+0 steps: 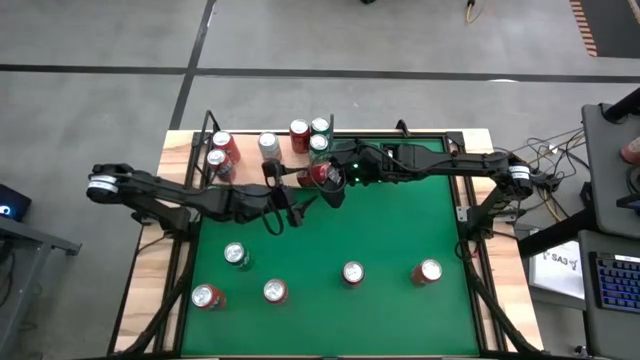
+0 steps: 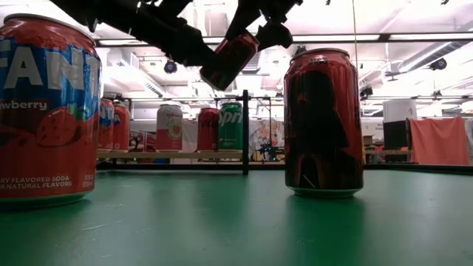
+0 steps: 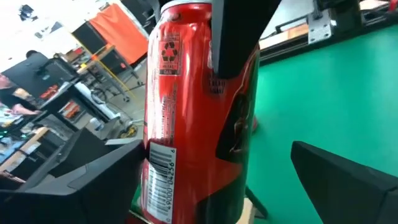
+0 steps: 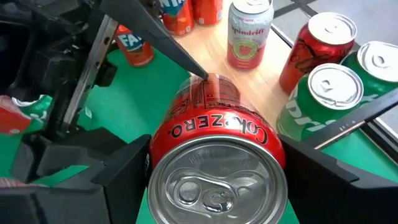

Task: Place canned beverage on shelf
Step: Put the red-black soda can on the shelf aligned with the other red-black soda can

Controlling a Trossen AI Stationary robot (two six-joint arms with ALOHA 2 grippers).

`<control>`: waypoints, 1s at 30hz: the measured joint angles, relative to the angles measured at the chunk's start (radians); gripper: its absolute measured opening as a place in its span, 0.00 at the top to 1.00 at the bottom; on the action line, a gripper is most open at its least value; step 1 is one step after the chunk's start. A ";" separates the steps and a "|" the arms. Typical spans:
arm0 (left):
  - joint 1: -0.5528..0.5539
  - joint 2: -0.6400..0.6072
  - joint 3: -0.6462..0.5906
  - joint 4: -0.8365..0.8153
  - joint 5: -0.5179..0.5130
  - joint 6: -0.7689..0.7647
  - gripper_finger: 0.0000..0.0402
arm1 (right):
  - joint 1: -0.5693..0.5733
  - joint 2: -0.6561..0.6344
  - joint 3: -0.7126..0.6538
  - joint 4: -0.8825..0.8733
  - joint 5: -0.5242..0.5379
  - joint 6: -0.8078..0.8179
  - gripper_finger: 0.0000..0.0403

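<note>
A red Coke Zero can [image 4: 214, 146] hangs tilted in the air near the shelf's front edge, and also shows in the high view [image 1: 319, 176] and the low view [image 2: 229, 59]. My right gripper [image 1: 335, 182] is shut on it. My left gripper [image 1: 298, 197] is open. Its fingers stand on either side of the can's lower half [image 3: 186, 143], with a wide gap on one side. The shelf [image 1: 248, 162], a pale wood panel with black rods, holds several upright cans [image 4: 249, 34] at the table's far left. My right gripper pinches the can's top end [image 4: 186, 127] between its two fingers, one on each side of the can. The fingers [image 3: 239, 37] lie along the can, coming from the table's right. The can is lifted clear and tilted, its top toward the right gripper.
Several cans stand on the green felt near the front edge [image 1: 237, 255] [image 1: 352, 272] [image 1: 427, 271]. In the low view a Fanta can [image 2: 44, 111] and a dark red can [image 2: 323, 122] stand close. A black upright rod [image 2: 244, 133] marks the shelf's corner.
</note>
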 joint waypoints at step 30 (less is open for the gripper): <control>-0.008 0.157 0.140 -0.031 -0.180 0.049 0.32 | 0.000 0.034 0.000 0.078 -0.082 0.030 0.19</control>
